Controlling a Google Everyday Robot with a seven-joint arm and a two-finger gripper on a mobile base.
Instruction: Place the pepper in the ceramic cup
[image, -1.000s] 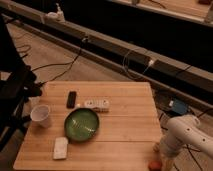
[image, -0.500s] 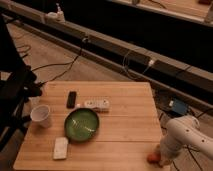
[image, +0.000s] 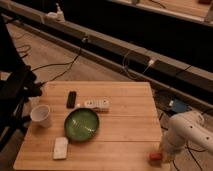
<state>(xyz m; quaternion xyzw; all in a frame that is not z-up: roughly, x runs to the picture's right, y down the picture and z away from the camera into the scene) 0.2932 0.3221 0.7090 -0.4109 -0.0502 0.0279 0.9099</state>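
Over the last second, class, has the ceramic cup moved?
No. The ceramic cup sits left of the green plate as before; the gripper is far to its right, by the pepper.

The white arm (image: 189, 131) bends down at lower right, its gripper (image: 161, 151) low by the near right corner of the table (image: 125, 131).

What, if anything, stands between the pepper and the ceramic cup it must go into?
The green plate lies between the pepper, beside the claw at the near right, and the ceramic cup at the left. It is low, so probably passable overhead.
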